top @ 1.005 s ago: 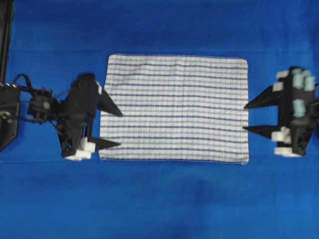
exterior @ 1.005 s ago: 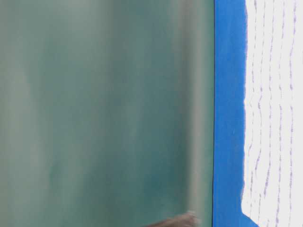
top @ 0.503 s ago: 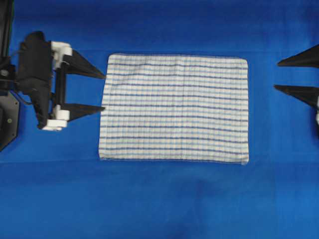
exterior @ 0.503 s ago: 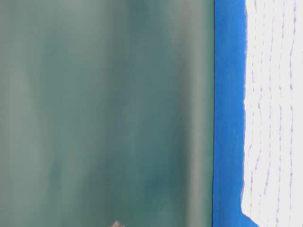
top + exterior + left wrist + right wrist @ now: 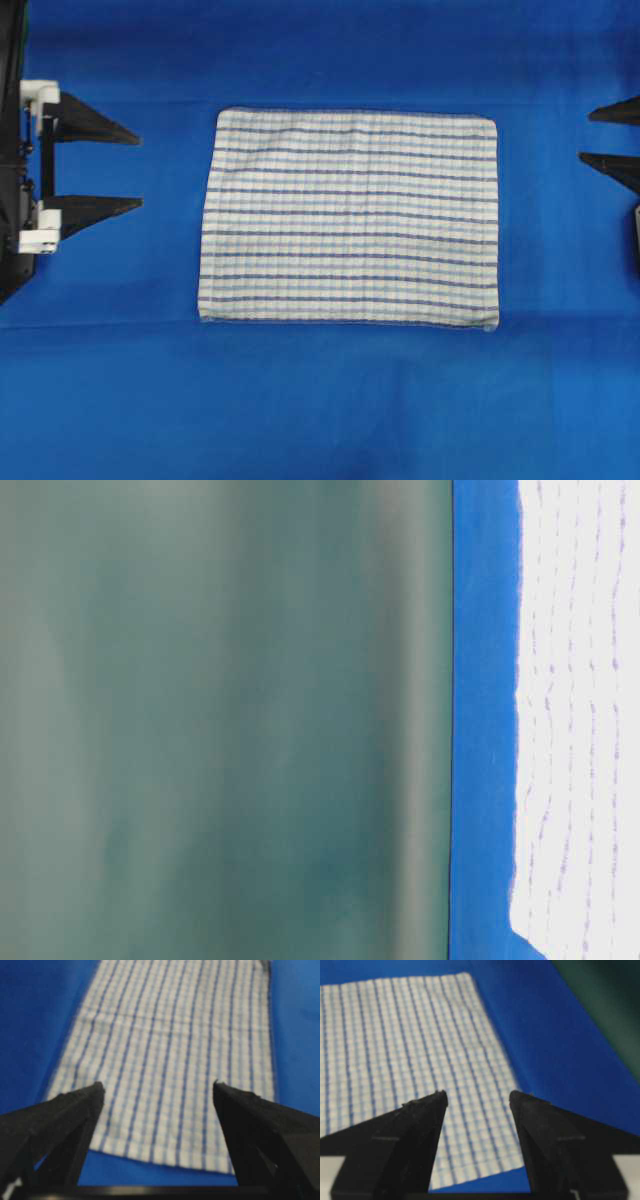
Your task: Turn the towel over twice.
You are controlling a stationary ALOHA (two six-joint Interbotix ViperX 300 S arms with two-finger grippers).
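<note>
- Towel (image 5: 348, 218): flat and spread out at the middle of the surface, a white rectangle with dark-blue and light-blue stripes running along its length, faint checks between them, edges mostly straight.
- Beneath and all around it: plain blue cloth (image 5: 320, 400) covering the surface, with soft creases near the front.
- In the table-level view: same towel (image 5: 580, 720) lying flat on the blue cover, against a blurred dark-green backdrop (image 5: 220, 720).
- Left gripper (image 5: 128, 170): at the left edge of the overhead view, well apart from the towel's short side, jaws spread wide, holding nothing; tips pointing toward the towel.
- Right gripper (image 5: 600, 136): at the right edge, also apart from the towel, jaws wide and empty.
</note>
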